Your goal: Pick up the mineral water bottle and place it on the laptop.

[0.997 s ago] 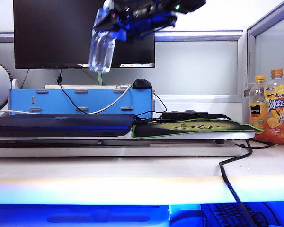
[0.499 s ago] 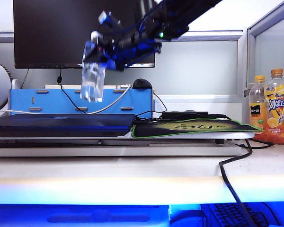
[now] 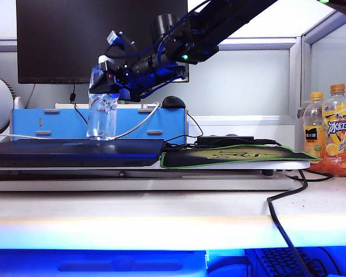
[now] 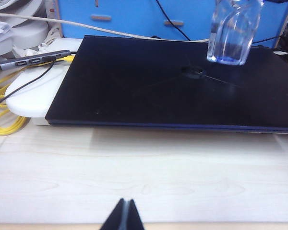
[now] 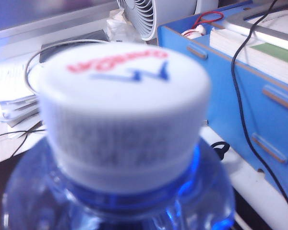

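right gripper (image 3: 112, 78) is clamped on the upper part of the mineral water bottle (image 3: 101, 109), near the neck, with the arm reaching in from the upper right of the exterior view. in the right wrist view the white cap (image 5: 122, 105) fills the picture, with blurred red and blue print on top; the fingers themselves do not show there.

the bottle hangs straight below the gripper, long axis close to upright, with at most a slight lean. its base sits right at the lid of the laptop (image 3: 75, 151). in the left wrist view the base (image 4: 228, 56) seems to touch the glossy lid (image 4: 149, 91) toward the far edge, beside a small round mark. contact looks likely, but i cannot tell whether the weight is fully on the lid.

left gripper (image 4: 124, 218) is parked low over the bare wooden table (image 4: 144, 172), near the front edge and well apart from the laptop. its fingertips are pressed together, holding nothing. the right arm is the only one at the bottle.

bottle: small, clear ribbed plastic, clear liquid, bluish tint from the lighting. its label is not readable from here.

judgement: the placing step is nearly done. what remains is to settle the base flat and let go. with a narrow base on a slick lid, it could tip if released while leaning.

also present: black monitor (image 3: 75, 40), blue box (image 3: 98, 124), mouse pad (image 3: 236, 156), two orange drink bottles (image 3: 330, 133) far right.
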You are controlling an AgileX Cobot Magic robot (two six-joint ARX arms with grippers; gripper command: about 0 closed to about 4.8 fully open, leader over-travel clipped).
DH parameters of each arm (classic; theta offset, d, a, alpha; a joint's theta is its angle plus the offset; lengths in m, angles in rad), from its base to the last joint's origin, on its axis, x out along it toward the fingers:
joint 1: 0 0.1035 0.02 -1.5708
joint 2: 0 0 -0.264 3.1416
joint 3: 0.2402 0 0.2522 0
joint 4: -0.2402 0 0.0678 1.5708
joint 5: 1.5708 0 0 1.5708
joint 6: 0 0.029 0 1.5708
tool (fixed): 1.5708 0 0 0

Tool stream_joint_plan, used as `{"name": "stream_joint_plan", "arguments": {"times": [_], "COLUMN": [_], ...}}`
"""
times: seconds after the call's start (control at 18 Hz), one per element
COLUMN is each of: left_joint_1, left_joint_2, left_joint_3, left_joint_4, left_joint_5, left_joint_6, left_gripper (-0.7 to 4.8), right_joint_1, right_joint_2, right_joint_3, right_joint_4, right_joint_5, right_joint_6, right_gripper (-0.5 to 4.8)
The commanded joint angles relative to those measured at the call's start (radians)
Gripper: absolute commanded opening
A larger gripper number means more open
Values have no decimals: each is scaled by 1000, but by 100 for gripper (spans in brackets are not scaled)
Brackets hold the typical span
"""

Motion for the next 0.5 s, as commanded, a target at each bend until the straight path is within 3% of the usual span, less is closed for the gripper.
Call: {"name": "stream_joint_plan", "arguments": {"times": [0.06, 0.33, 0.5], "left_joint_1": [1, 1, 1], "left_joint_2": [0, 0, 0], "left_joint_3": [1, 1, 1], "left_joint_4": [5, 5, 5], "left_joint_5": [4, 3, 3], "left_joint_6": [1, 1, 1], "left_gripper": [-2, -2, -2], "right_joint_1": [14, 32, 34], "right_joint_2": [2, 10, 10], "right_joint_3": [10, 10, 10], "right_joint_4": [41, 30, 32], "right_joint_5": [-10, -8, -9], "right_joint_6": [-6, -30, -30], "right_gripper": [106, 115, 207]}}
